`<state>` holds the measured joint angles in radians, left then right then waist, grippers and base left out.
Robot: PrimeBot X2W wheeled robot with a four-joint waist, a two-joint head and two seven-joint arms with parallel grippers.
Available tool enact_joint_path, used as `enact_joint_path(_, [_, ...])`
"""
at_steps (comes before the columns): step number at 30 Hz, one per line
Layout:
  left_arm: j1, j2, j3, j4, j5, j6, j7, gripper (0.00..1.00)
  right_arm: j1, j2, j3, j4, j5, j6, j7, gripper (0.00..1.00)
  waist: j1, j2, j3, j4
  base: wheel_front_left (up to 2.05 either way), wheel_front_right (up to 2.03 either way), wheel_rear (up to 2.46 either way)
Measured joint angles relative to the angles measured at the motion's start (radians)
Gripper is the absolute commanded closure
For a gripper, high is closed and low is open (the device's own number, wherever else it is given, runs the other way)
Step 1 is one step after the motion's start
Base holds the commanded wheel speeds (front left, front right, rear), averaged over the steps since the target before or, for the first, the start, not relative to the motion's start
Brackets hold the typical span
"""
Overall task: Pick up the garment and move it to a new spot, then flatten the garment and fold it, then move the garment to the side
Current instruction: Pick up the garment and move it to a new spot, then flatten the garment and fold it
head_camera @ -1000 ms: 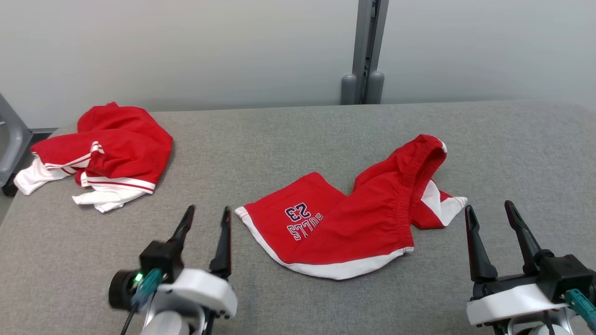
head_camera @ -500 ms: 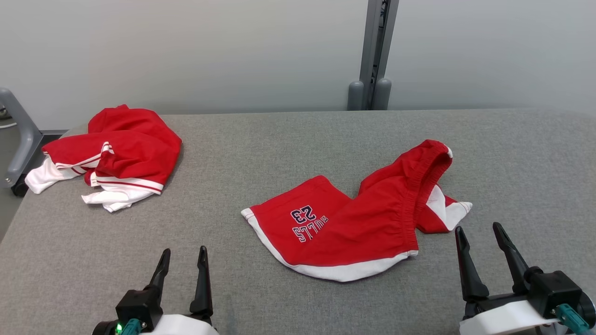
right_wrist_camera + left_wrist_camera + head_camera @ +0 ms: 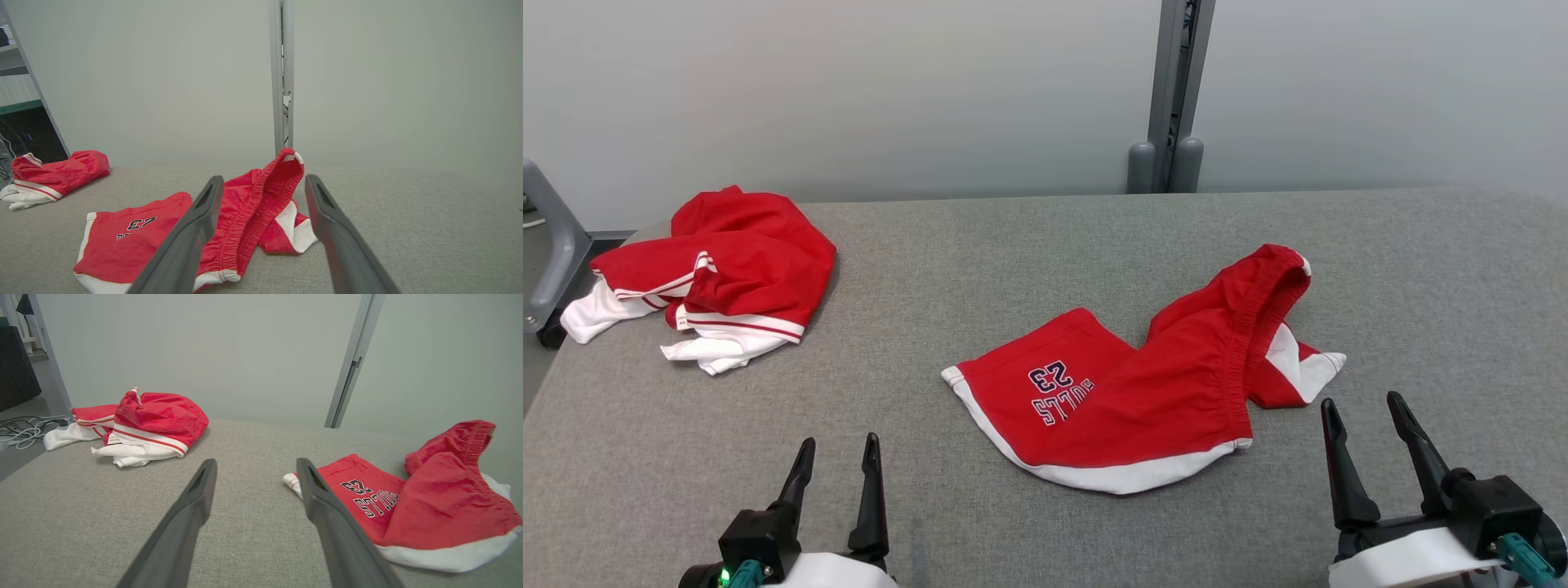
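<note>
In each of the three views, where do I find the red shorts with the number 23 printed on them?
Head view: printed shorts, centre, slightly right.
Left wrist view: printed shorts, right side, lower half.
Right wrist view: printed shorts, lower left to centre.
Shared landmark: grey post standing behind the table.

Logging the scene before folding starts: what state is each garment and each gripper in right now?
Red shorts: crumpled on the table, waistband bunched up, printed leg lying flat.
Red-and-white garment: heaped at the table's left edge.
Left gripper: jaws open, empty, clear of the cloth.
Right gripper: jaws open, empty, close to the shorts, not touching.
</note>
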<state>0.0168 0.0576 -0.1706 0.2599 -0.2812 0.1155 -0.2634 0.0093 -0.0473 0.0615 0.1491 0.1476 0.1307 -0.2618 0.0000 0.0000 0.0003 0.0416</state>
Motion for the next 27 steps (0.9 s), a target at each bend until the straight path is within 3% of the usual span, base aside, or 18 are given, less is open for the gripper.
enact_joint_path(10, [-0.002, -0.006, 0.011, 0.018, 0.010, -0.014, 0.000, 0.00, 0.000, 0.000, -0.014, 0.060, -0.052, 0.000, 0.000, 0.00, -0.0001, 0.0000, 0.006, 0.013, 0.00, 0.00, 0.00])
enact_joint_path(18, [-0.008, -0.009, 0.007, 0.022, 0.013, -0.019, 0.000, 0.00, -0.031, 0.000, -0.012, 0.218, -0.151, 0.000, 0.000, 0.00, 0.0000, 0.0000, 0.024, 0.041, 0.00, 0.00, 0.00])
enact_joint_path(27, [-0.028, -0.009, -0.003, 0.019, 0.007, -0.016, 0.000, 0.00, -0.155, 0.000, 0.021, 0.428, -0.179, 0.000, -0.002, 0.00, -0.0001, 0.0000, 0.056, 0.095, 0.00, 0.00, 0.00])
